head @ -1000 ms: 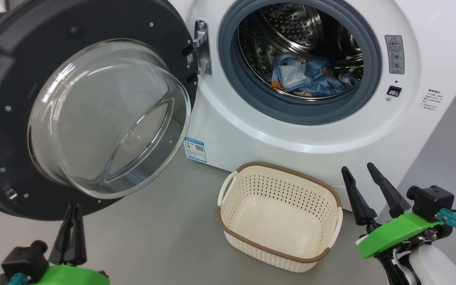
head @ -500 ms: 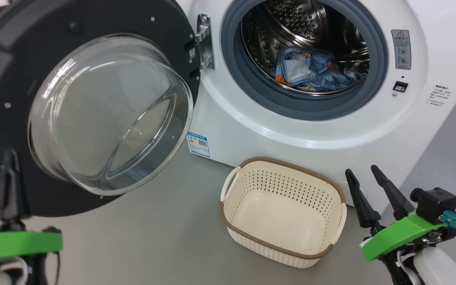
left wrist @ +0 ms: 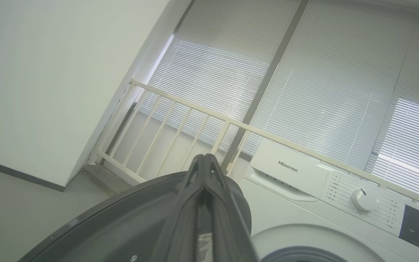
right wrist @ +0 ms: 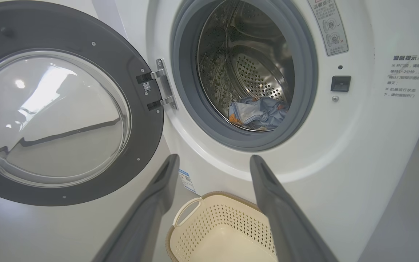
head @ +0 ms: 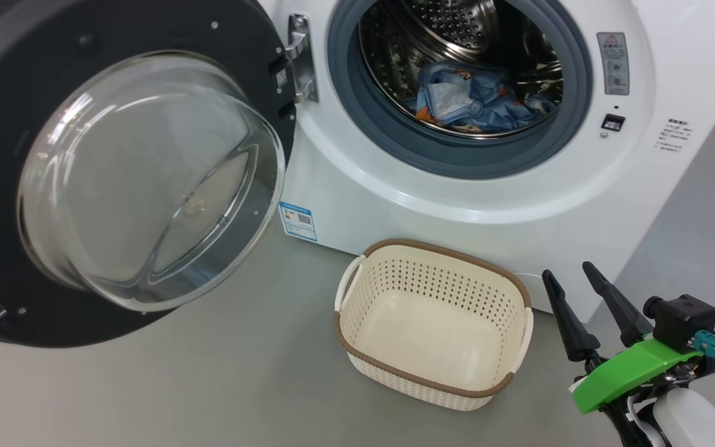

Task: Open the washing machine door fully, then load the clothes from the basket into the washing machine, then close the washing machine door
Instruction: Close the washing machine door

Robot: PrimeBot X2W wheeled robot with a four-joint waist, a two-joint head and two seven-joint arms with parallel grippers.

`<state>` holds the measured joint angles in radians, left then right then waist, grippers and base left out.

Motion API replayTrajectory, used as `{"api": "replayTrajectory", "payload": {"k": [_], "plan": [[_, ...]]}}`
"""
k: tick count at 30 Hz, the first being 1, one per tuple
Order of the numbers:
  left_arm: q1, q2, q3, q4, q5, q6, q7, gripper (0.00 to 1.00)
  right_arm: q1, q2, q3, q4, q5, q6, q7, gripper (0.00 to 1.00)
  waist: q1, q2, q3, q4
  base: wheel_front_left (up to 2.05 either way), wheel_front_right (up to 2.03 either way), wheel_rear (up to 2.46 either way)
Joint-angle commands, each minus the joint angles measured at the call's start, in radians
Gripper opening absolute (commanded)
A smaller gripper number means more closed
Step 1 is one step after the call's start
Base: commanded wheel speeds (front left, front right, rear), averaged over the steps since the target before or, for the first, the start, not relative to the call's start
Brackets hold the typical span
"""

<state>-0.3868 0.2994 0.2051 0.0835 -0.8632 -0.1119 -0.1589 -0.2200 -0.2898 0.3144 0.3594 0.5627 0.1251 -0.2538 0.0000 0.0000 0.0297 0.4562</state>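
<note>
Left gripper (left wrist: 203, 162) has swung up from the head view's lower left over the last second. It is now sitting by the rim of the door (head: 146, 31), fingers pressed together and gripping nothing. It is probably lining up to push the door shut.

Right gripper (head: 567, 270) is idling, jaws wide, beside the basket (head: 444, 247).

Basket is sitting empty on the floor. Clothes (head: 469, 102) are lying in the drum of the washer (head: 395, 205), so loading looks done.

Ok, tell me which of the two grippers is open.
The right gripper: its two fingers stand well apart, holding nothing. The left gripper has its fingers pressed together at the tips.
</note>
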Motion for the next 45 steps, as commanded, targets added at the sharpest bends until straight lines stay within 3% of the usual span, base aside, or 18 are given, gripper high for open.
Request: {"api": "replayTrajectory", "payload": {"k": [1,14,20,33,45], "plan": [[-0.053,0.05,0.049,-0.002,-0.037,-0.007,0.015,0.0,-0.034,-0.019,0.018,-0.018,0.007,0.006,-0.008,1.0,0.0,0.0,0.004,-0.009,0.0,0.0,0.0],[-0.214,0.155,0.303,0.465,-0.452,-0.017,0.154,0.0,-0.071,-0.077,0.056,-0.014,0.012,0.006,-0.003,1.0,0.0,0.0,0.054,-0.07,0.0,0.0,0.0],[-0.274,0.204,0.363,0.62,-0.562,-0.018,0.215,0.0,-0.08,-0.102,0.064,-0.024,0.013,0.006,0.008,1.0,0.0,0.0,0.073,-0.092,0.0,0.0,0.0],[-0.391,0.341,0.308,0.87,-0.539,-0.015,0.328,0.0,-0.091,-0.124,0.056,-0.05,0.005,0.006,0.03,1.0,0.0,0.0,0.106,-0.129,0.0,0.0,0.0],[-0.456,0.37,0.26,0.998,-0.517,-0.014,0.4,0.0,-0.092,-0.121,0.037,-0.058,-0.004,0.006,0.033,1.0,0.0,0.0,0.127,-0.142,0.0,0.0,0.0]]}}
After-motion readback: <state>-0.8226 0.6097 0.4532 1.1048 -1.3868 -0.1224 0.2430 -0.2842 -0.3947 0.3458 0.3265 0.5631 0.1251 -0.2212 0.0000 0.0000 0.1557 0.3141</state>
